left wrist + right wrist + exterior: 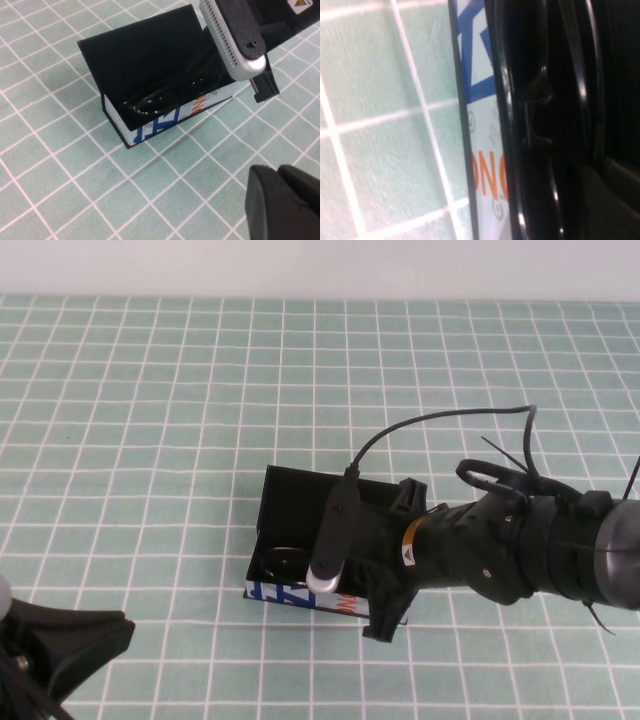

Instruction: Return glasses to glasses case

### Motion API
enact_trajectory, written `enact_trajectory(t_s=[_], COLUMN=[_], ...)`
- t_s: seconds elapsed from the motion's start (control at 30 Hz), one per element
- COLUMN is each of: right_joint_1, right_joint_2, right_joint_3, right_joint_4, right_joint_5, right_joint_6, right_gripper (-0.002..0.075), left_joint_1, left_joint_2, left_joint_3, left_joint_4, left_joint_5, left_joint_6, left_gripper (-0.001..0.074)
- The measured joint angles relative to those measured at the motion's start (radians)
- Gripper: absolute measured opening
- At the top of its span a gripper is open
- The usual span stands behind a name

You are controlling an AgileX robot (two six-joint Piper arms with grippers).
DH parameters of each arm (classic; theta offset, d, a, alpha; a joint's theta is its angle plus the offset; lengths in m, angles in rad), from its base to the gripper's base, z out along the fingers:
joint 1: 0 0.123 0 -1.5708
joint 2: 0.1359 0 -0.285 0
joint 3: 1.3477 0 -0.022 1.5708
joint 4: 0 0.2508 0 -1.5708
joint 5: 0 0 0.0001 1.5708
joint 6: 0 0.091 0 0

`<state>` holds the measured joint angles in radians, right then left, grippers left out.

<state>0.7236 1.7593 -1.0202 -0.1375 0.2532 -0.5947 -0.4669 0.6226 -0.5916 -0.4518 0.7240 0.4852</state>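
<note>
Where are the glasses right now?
The glasses lie inside the open glasses case, near the middle of the table in the high view, under the right end effector.

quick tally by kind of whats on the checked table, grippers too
glasses, lying inside the case: 1
glasses case, lid up: 1
right gripper, down at the case, jaws shut: 1
left gripper, parked at the table's near left corner: 1
total: 4

Glossy black plastic glasses inside matt black glasses case, checked tablecloth.
</note>
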Motion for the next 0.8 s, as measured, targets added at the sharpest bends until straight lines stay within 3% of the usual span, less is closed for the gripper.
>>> enact_trajectory(t_s=[0.2, 0.43, 0.57, 0.8], right_joint_1=[0.0, 0.0, 0.0, 0.0], right_joint_2=[0.0, 0.0, 0.0, 0.0], right_joint_3=[0.0, 0.0, 0.0, 0.0], right_joint_4=[-0.195, -0.532, -0.576, -0.592], right_joint_5=[0.026, 0.093, 0.104, 0.11], right_joint_6=[0.117, 0.48, 0.577, 0.595], right_gripper=[0.0016, 0.0015, 0.0013, 0.0005], left_joint_1=[0.0, 0.0, 0.0, 0.0], left_joint_2=[0.0, 0.0, 0.0, 0.0], left_joint_3=[0.0, 0.0, 0.0, 0.0], left_joint_4=[0.0, 0.0, 0.0, 0.0], left_joint_5=[0.002, 0.003, 0.003, 0.005], left_joint_6=[-0.002, -0.004, -0.004, -0.004], left_gripper=[-0.0002, -0.0002, -0.0002, -0.0002])
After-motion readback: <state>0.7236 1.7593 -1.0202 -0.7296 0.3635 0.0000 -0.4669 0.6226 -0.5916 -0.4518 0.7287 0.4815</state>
